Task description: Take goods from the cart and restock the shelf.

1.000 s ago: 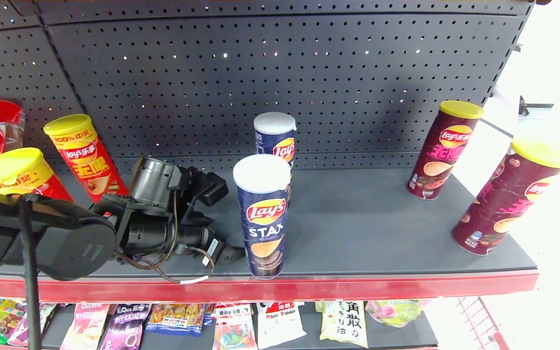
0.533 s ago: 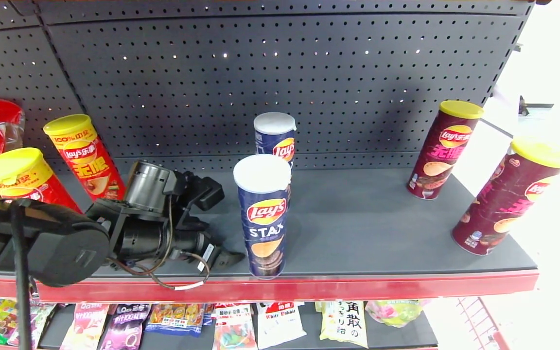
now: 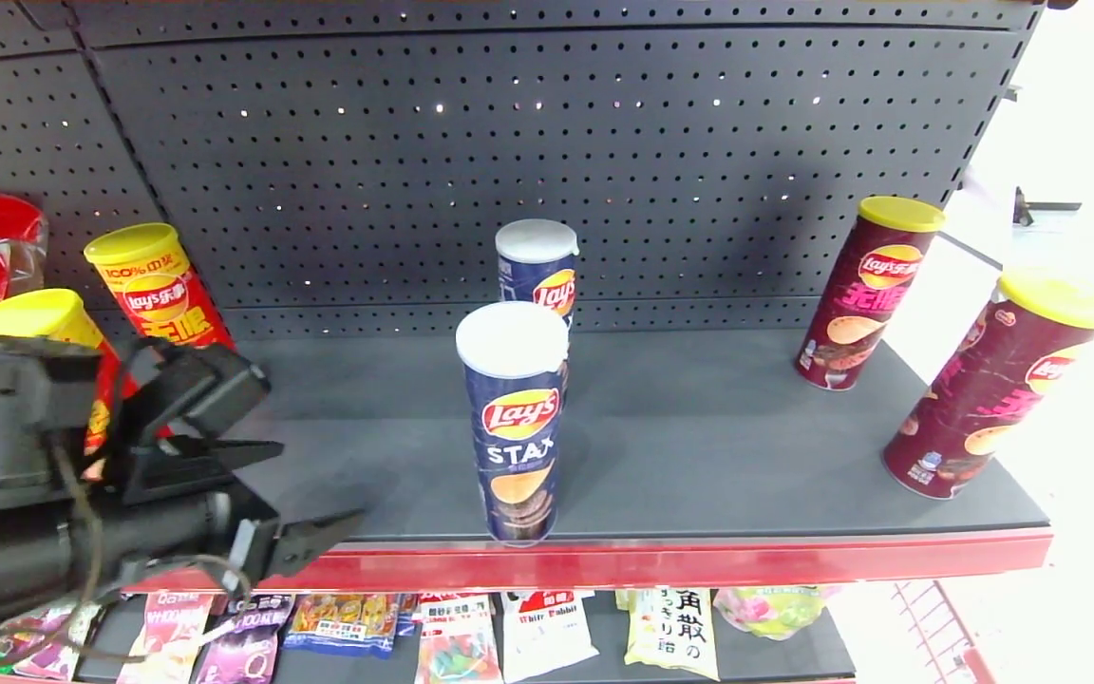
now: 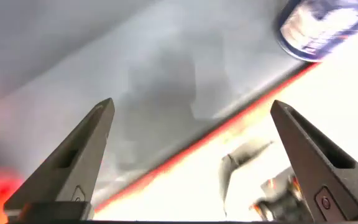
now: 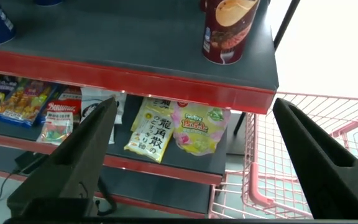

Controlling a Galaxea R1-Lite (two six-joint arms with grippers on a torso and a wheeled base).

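Note:
A blue chips can with a white lid stands at the front of the grey shelf, and a second blue can stands behind it. My left gripper hangs open and holds nothing, at the shelf's red front edge, well left of the front can. In the left wrist view the left gripper spans the shelf edge, with the blue can off to one side. My right gripper is open and holds nothing, below and in front of the shelf, near a maroon can.
Two maroon cans stand at the shelf's right end, two red-and-yellow cans at its left. Snack bags lie on the lower shelf. A pink wire cart sits below at the right. A perforated panel backs the shelf.
My left arm has drawn back from beside the front blue can, moving left and toward me to the shelf's front edge. The cans have not moved.

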